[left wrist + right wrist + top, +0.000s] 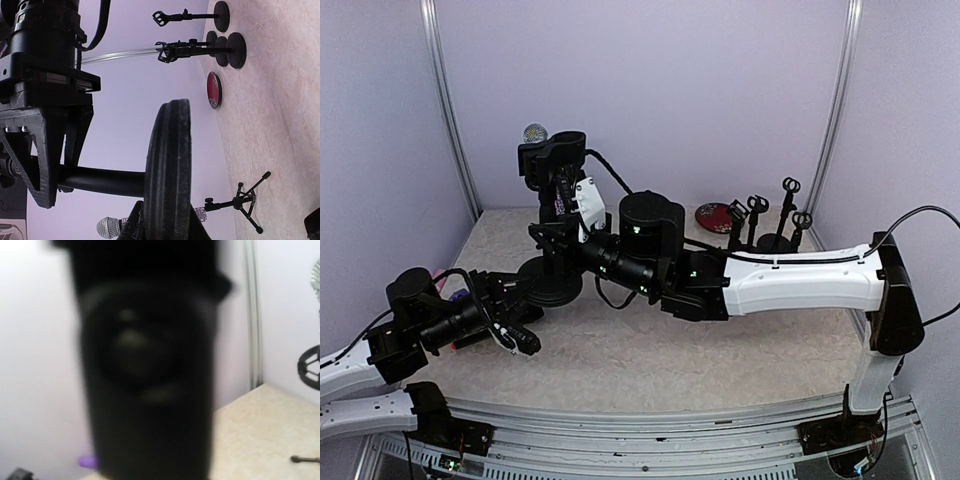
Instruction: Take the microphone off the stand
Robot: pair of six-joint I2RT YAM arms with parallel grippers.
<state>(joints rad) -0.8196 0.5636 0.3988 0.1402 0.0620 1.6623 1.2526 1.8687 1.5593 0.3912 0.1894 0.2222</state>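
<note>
The microphone (107,227) has a silver mesh head (535,132) and a glittery handle. It stands upright in a small tripod stand (245,201) at the back left. In front of it is a taller black stand with a pole (105,181) and a heavy round base (550,285). My left gripper (167,226) is shut on that base's rim. My right gripper (552,160) is up at the pole's top, its fingers (35,165) alongside it. A blurred black upright thing (145,370) fills the right wrist view and hides the jaws.
Four empty black stands with clips (765,222) and a red disc (714,216) sit at the back right. A small purple thing (87,460) lies near the left wall. Walls with metal rails close in the back and both sides.
</note>
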